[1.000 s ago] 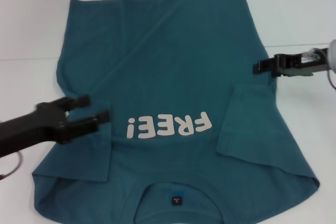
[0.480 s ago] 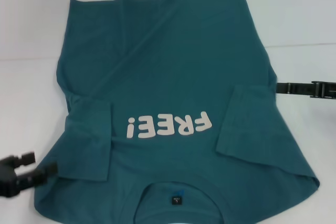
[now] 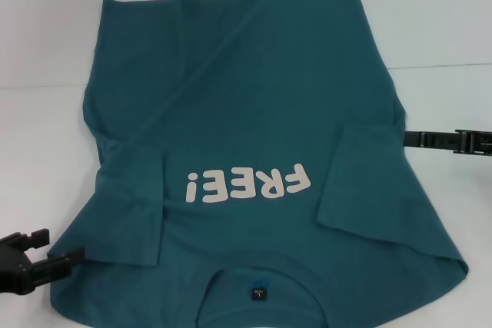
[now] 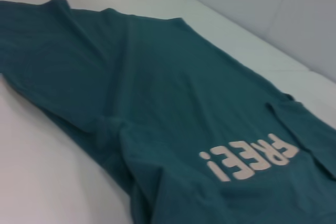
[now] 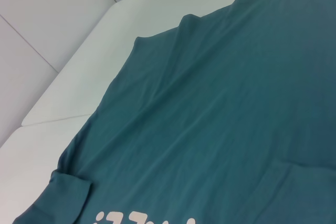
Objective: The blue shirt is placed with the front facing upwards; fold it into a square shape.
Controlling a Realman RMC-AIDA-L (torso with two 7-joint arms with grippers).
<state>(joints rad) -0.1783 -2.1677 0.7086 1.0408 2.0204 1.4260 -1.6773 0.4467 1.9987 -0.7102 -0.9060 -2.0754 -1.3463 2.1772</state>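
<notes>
The white tabletop (image 3: pixel 46 28) is covered across its middle by the blue shirt (image 3: pixel 254 105), spread flat with both sleeves folded inward, the white "FREE!" lettering (image 3: pixel 247 183) facing up and the collar nearest the robot. The left end effector (image 3: pixel 55 250) is seen spread open just off the shirt's near-left corner. The right end effector (image 3: pixel 407 139) is held at the shirt's right edge; whether it is spread or pressed together cannot be told

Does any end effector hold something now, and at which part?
Nothing is visibly held. The left end effector is open beside the shirt near its left shoulder. The right end effector is at the shirt's right edge; its grip cannot be told.
</notes>
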